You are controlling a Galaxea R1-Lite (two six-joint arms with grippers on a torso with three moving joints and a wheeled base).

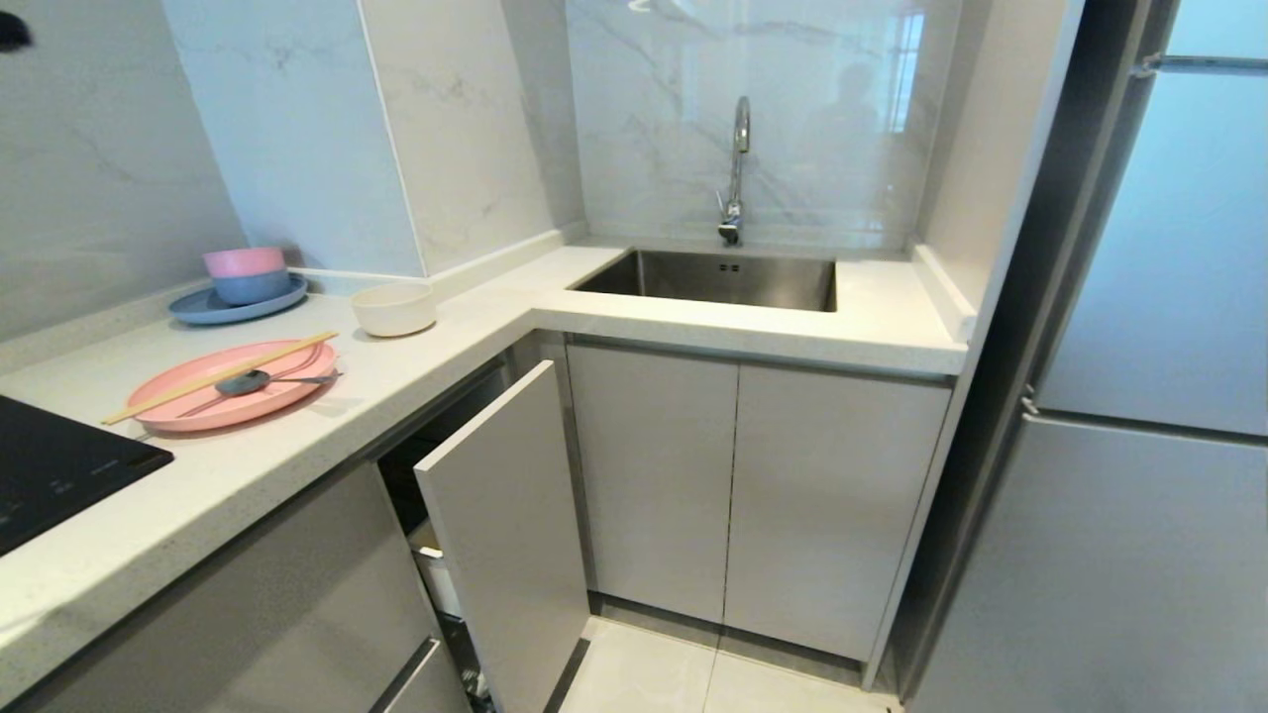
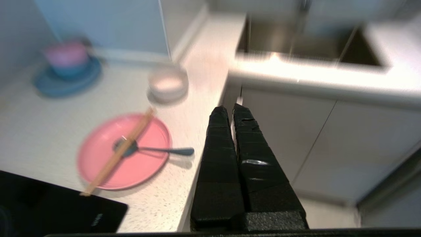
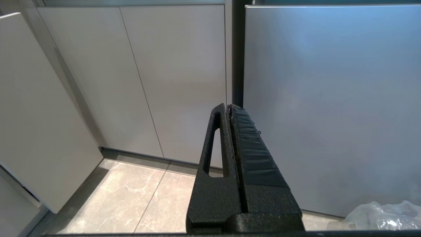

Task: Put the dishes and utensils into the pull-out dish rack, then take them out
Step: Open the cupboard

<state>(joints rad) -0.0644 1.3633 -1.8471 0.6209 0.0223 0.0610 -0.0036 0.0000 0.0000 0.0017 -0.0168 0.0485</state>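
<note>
- My left fingers [image 2: 230,108] are pressed together with nothing between them, hanging in the air off the worktop's [image 1: 297,436] near edge, pointing toward the corner where the worktop turns to the sink [image 1: 733,279].
- My right fingers [image 3: 228,107] are closed too and empty, low down in front of the pale cabinet doors [image 3: 164,75], with the grey fridge front [image 3: 329,98] just to the right and the tiled floor [image 3: 131,200] beneath.
- The small off-white bowl [image 1: 393,308] stands upright on the worktop, near the wall corner and well apart from my fingers.
- The wooden chopsticks [image 1: 220,377] lie side by side across the pink plate [image 1: 198,401], their near ends sticking out past its rim toward the black cooktop [image 1: 50,465].
- The dark grey spoon [image 1: 267,380] lies on the same plate, its bowl under the chopsticks and its thin handle reaching over the right rim.
- Further along the wall, a pink bowl [image 1: 244,261] is nested in a blue bowl [image 1: 250,287] on a blue plate [image 1: 203,309].
- The pull-out dish rack's pale cabinet front [image 1: 505,535] stands out from under the worktop; only a bit of white plastic [image 1: 436,579] shows in the gap behind it.
</note>
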